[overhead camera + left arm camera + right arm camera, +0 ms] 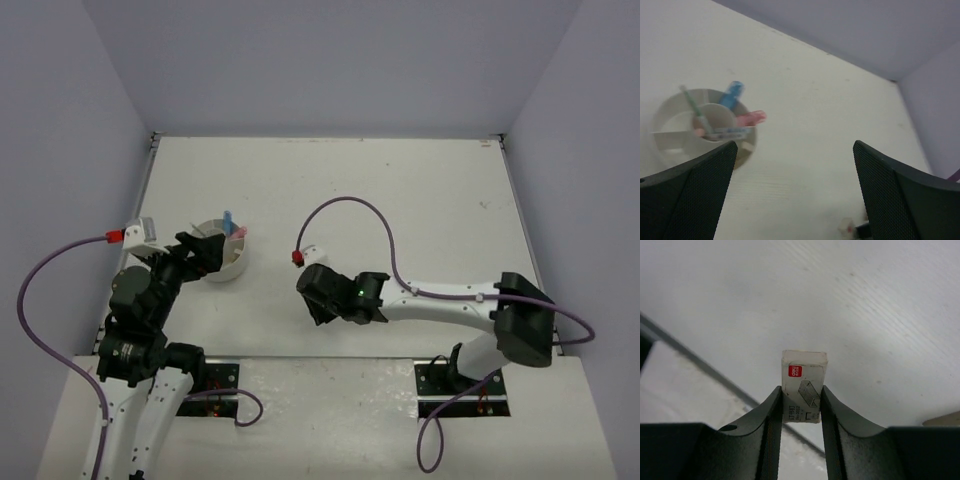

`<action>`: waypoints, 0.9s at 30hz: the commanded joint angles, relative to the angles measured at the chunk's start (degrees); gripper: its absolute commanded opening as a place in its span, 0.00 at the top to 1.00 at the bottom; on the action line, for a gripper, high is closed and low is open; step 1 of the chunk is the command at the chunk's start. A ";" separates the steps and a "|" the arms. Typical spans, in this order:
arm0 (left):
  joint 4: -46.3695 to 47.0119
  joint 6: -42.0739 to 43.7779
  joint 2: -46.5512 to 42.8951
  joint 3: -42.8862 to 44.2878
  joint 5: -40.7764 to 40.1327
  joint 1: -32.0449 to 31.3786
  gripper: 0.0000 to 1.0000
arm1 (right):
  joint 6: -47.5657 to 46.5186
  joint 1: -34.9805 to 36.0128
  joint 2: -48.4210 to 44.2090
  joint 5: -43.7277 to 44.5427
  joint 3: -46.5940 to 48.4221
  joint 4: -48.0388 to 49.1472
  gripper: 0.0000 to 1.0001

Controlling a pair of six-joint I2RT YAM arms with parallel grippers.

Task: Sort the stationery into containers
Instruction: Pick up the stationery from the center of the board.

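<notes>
Right gripper [801, 393]: pinched on the lower end of a small white staple box [804, 382]. Shallow hold, so could pivot or slip out on the way to the divided white holder [232, 268], well apart leftward. Left gripper [795, 146]: spread wide, empty, near that holder; could crowd the drop.

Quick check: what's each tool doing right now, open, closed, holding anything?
Left tool: open wide, nothing between its fingers.
Right tool: closed on a small white box with a red label.
</notes>
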 commanded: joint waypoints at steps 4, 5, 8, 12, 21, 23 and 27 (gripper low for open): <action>17.11 -23.04 4.48 -12.66 24.28 -0.80 0.00 | -7.37 7.65 -17.02 1.16 1.09 16.47 1.00; 17.54 -23.21 5.48 -12.34 24.54 -1.22 0.00 | -8.11 7.82 -17.78 0.66 0.11 17.64 1.00; 19.75 -25.33 6.95 -11.45 22.23 -4.81 0.00 | -9.08 7.91 -19.51 1.96 -0.52 19.65 1.00; 21.38 -28.02 6.92 -11.70 15.16 -12.68 0.00 | -8.67 8.00 -20.45 5.36 0.14 18.09 1.00; 29.01 -28.39 14.22 -13.05 3.43 -29.31 0.03 | -7.14 8.53 -18.80 9.40 2.16 13.09 1.00; 29.10 -27.87 15.56 -12.88 0.64 -31.75 0.03 | -6.88 8.62 -18.39 10.13 2.36 11.81 1.00; 30.75 -26.63 16.99 -12.70 -2.48 -34.55 0.05 | -6.10 8.62 -18.06 12.02 1.40 10.03 1.00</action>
